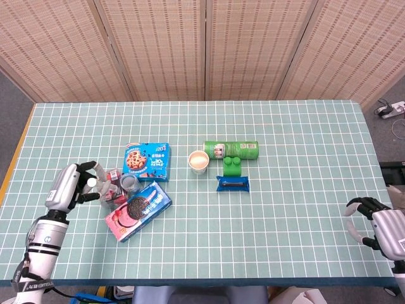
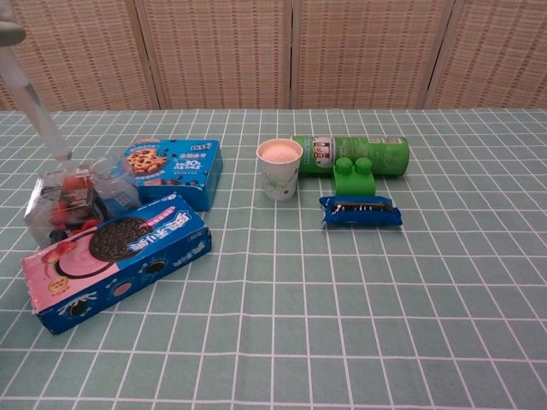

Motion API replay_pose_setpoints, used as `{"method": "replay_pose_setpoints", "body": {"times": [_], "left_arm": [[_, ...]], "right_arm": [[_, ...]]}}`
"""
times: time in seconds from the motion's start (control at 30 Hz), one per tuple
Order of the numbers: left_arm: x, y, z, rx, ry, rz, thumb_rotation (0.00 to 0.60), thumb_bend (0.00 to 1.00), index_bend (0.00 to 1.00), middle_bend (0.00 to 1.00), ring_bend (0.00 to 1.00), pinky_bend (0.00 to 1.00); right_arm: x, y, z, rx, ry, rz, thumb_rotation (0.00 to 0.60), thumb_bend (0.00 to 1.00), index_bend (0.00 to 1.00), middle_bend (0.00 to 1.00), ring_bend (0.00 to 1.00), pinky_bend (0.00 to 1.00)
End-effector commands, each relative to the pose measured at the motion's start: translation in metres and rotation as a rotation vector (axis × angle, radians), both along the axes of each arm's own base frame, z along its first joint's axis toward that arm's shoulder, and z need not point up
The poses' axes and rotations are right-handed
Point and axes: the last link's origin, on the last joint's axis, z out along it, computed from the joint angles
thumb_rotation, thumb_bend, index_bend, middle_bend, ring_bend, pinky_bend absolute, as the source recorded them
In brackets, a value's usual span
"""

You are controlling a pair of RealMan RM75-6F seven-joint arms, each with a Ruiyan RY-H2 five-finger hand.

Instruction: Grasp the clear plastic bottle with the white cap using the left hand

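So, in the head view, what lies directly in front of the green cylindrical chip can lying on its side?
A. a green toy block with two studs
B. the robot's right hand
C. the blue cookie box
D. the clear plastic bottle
A: the green toy block with two studs sits right against the near side of the green cylindrical chip can, with a dark blue snack packet just in front of it.

Oreo box (image 1: 138, 211) beside bottle (image 1: 120, 185), table's (image 1: 285, 240) near half open
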Motion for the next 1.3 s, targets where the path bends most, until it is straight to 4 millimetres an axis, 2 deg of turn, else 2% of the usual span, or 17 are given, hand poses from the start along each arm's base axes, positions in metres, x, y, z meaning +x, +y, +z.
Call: {"method": "replay_pose_setpoints", "body": {"times": [0.03, 0.13, 0.2, 0.3, 0.47, 0.57, 0.73, 0.93, 1.03, 1.2, 1.3], "left_arm": [[-0.017, 0.000, 0.002, 0.069, 0.239, 0.026, 0.600, 0.44, 0.77, 1.00, 1.00, 1.00], [-0.023, 0.001, -0.002, 0.129, 0.370, 0.043, 0.600, 0.44, 0.77, 1.00, 1.00, 1.00], [-0.023, 0.000, -0.005, 0.124, 0.332, 0.060, 0.600, 0.44, 0.77, 1.00, 1.00, 1.00], [-0.019, 0.000, -0.004, 0.056, 0.111, 0.086, 0.600, 0.44, 0.78, 1.00, 1.00, 1.00], [-0.020, 0.003, 0.009, -0.063, -0.241, 0.104, 0.600, 0.44, 0.78, 1.00, 1.00, 1.00], [-0.025, 0.004, 0.018, -0.090, -0.312, 0.098, 0.600, 0.44, 0.78, 1.00, 1.00, 1.00], [-0.033, 0.005, 0.022, -0.085, -0.282, 0.084, 0.600, 0.44, 0.79, 1.00, 1.00, 1.00], [-0.046, 0.009, 0.019, 0.085, 0.029, 0.061, 0.600, 0.44, 0.79, 1.00, 1.00, 1.00], [-0.046, 0.009, 0.013, 0.150, 0.114, 0.066, 0.600, 0.44, 0.79, 1.00, 1.00, 1.00], [-0.044, 0.010, 0.008, 0.170, 0.106, 0.076, 0.600, 0.44, 0.79, 1.00, 1.00, 1.00], [-0.042, 0.009, 0.007, 0.142, 0.037, 0.085, 0.600, 0.44, 0.79, 1.00, 1.00, 1.00]], "right_arm": [[0.000, 0.000, 0.000, -0.001, 0.000, 0.000, 0.600, 0.34, 0.49, 0.39, 0.31, 0.52], [0.000, 0.000, 0.000, 0.000, 0.001, 0.000, 0.600, 0.34, 0.49, 0.39, 0.31, 0.52], [0.000, 0.000, -0.001, 0.002, 0.003, -0.001, 0.600, 0.34, 0.49, 0.39, 0.31, 0.52], [0.000, 0.000, -0.001, 0.003, 0.003, -0.002, 0.600, 0.34, 0.49, 0.39, 0.31, 0.52], [0.000, 0.000, -0.001, 0.002, 0.002, -0.003, 0.600, 0.34, 0.49, 0.40, 0.31, 0.52], [0.000, -0.001, 0.000, 0.002, 0.002, -0.004, 0.600, 0.34, 0.49, 0.39, 0.31, 0.52], [0.000, -0.001, -0.001, 0.004, 0.005, -0.004, 0.600, 0.34, 0.49, 0.39, 0.31, 0.52], [0.000, 0.000, -0.002, 0.005, 0.007, -0.005, 0.600, 0.34, 0.49, 0.39, 0.31, 0.52], [0.000, 0.000, -0.002, 0.003, 0.006, -0.005, 0.600, 0.34, 0.49, 0.39, 0.31, 0.52], [0.000, 0.000, -0.001, 0.003, 0.005, -0.004, 0.600, 0.34, 0.49, 0.39, 0.31, 0.52], [0.000, 0.000, -0.001, 0.002, 0.003, -0.005, 0.600, 0.34, 0.49, 0.39, 0.31, 0.52]]}}
